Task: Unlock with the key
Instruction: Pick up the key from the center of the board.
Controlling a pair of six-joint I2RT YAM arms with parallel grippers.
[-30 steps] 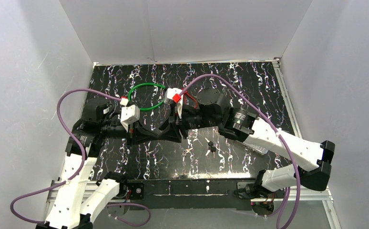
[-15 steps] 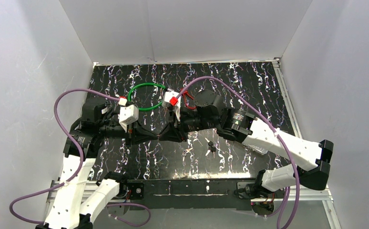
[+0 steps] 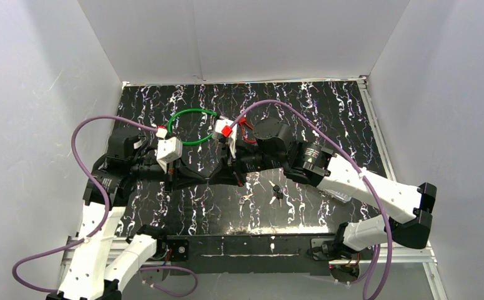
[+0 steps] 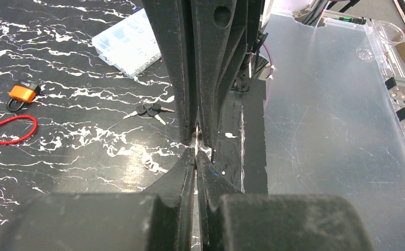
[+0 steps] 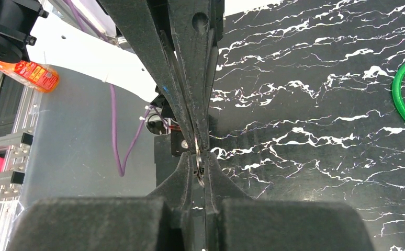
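Silver metal piece [image 5: 197,160] edge-on, nipped between both closed jaws; black-headed keys [image 3: 277,192] flat, blades fanned out.

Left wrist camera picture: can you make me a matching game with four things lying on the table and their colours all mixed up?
Things:
1. padlock
2. cord
3. box
4. keys

Colours:
A. red
B. black heads, silver blades
C. orange
D. see-through

Right pairs: 1-C, 2-A, 3-D, 4-B.
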